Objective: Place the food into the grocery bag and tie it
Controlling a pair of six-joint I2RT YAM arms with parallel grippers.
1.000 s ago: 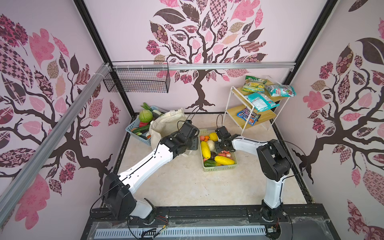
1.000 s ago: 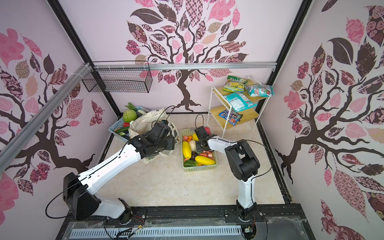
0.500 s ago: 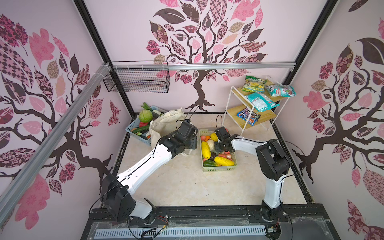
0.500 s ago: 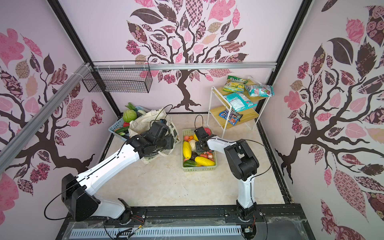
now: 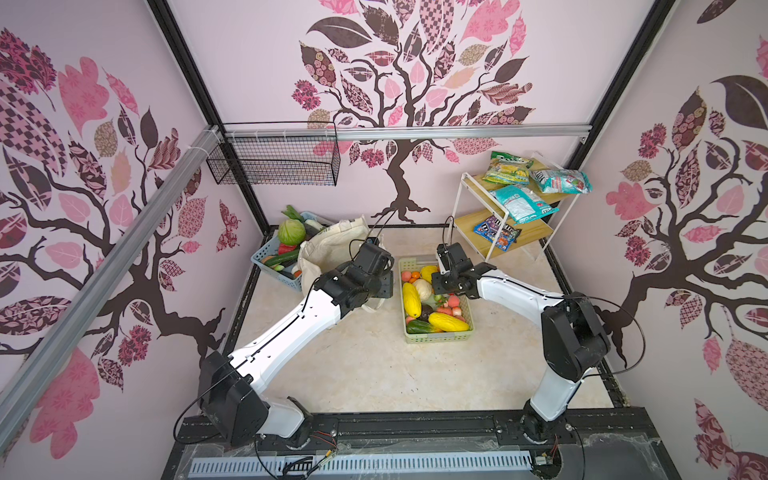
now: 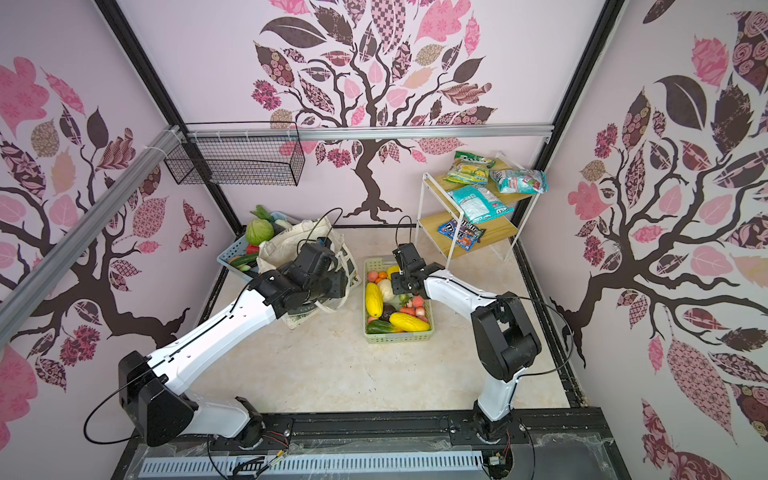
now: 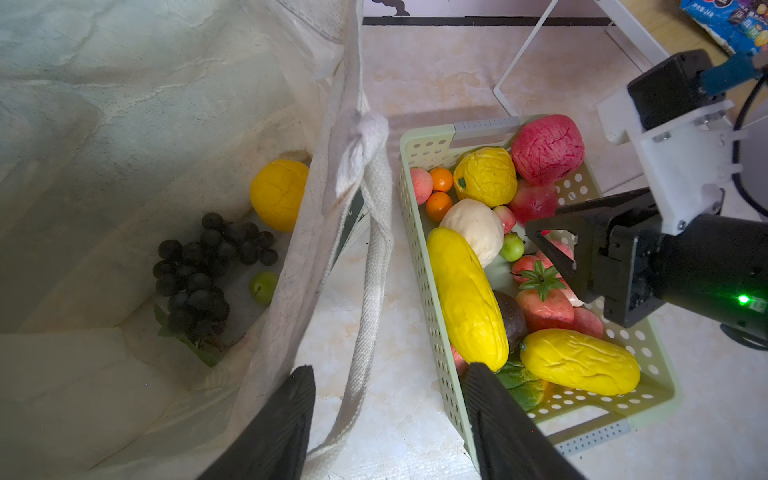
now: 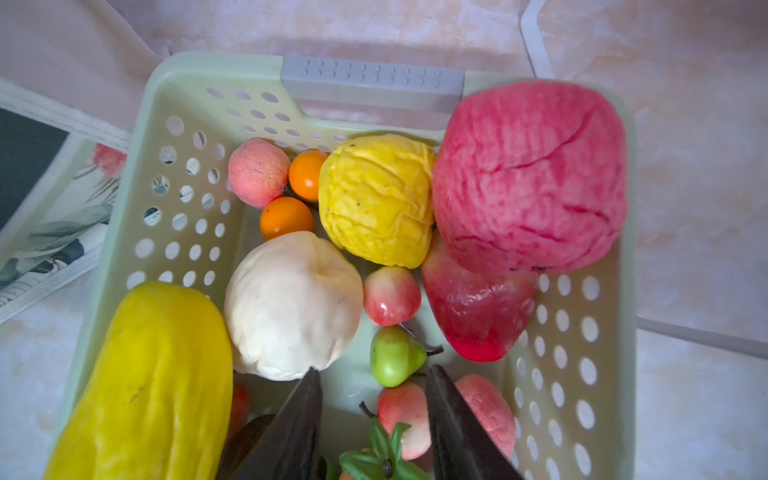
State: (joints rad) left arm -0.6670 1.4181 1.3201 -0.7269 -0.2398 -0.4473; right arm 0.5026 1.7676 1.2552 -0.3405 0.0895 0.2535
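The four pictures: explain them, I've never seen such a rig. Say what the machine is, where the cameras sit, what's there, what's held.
Two white robot arms, each with a two-fingered gripper. Both top views look down from overhead; each wrist view rides on one arm. On the surface: a cloth bag containing grapes and a yellow fruit, a pale-green basket of toy fruit, a blue basket, and a shelf with snack packets. The left gripper is open above the bag's edge, the right gripper open over the pale-green basket. Neither holds anything.
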